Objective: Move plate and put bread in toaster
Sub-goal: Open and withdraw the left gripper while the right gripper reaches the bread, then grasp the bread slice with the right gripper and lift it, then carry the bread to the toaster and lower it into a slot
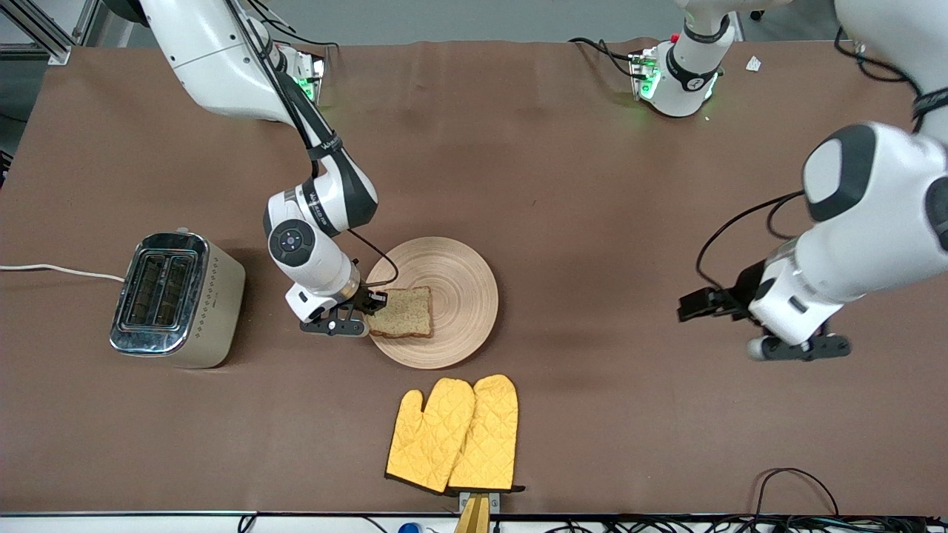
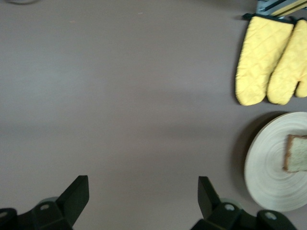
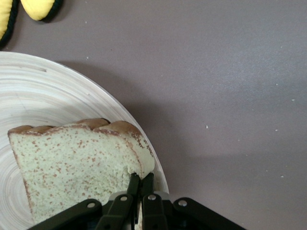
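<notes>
Speckled light-brown bread slice [image 3: 72, 167] on round pale wooden plate [image 1: 459, 296] is clamped by right claw [image 3: 139, 184]; left claw [image 2: 144, 196], spread apart, moves; lift toward cream-beige toaster [image 1: 178, 300] judged next.

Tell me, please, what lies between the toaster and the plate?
In the front view, only the right pincer, shut on the bread at the plate's rim; toward the toaster, bare cloth.

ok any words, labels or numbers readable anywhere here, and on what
No text can be read for certain.
Right arm: a line of lettering on the dark wrist band, too small to read.
Toaster: only a dotted pattern, no words.
Plate, bread, mitts: none.
</notes>
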`<state>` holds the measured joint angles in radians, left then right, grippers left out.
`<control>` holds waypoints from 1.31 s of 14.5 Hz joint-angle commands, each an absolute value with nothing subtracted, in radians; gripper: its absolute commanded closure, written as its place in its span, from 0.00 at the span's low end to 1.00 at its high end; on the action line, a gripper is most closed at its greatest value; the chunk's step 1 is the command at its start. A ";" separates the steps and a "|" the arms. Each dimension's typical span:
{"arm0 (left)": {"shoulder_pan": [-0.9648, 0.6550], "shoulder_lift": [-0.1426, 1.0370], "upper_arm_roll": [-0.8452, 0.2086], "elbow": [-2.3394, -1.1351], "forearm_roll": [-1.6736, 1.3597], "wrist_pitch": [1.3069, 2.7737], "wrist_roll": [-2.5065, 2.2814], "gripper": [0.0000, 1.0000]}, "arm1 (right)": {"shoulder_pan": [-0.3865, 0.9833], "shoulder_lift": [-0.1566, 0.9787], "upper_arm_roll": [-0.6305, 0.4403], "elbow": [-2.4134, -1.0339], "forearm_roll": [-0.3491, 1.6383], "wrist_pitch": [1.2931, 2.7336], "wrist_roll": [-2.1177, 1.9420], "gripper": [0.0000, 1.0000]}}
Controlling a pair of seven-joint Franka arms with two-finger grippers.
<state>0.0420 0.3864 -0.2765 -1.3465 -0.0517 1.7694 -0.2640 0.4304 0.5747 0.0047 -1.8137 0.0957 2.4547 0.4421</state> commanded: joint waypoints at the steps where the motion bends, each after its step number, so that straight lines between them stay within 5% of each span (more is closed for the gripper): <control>1: 0.035 0.238 -0.190 -1.387 -0.031 1.662 -0.259 0.00 | 0.437 0.565 -0.006 -1.807 0.084 2.425 0.442 1.00; 7: -0.052 0.058 -0.028 -1.396 -0.029 1.439 -0.186 0.00 | 0.426 0.405 -0.038 -1.743 -0.029 2.096 0.511 1.00; 12: -0.046 0.000 -0.037 -1.448 -0.028 1.393 -0.172 0.00 | 0.437 0.384 -0.032 -1.559 -0.248 1.696 0.598 1.00; 19: -0.012 -0.075 -0.163 -1.536 0.086 1.407 -0.183 0.00 | 0.463 0.328 -0.029 -1.537 -0.621 1.352 0.591 1.00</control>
<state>-0.0241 -0.0337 -0.1432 -1.4892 0.0592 1.3941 -0.1853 0.4360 0.3387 -0.0331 -1.5270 -0.5116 1.4215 0.5788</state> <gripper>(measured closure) 0.000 0.952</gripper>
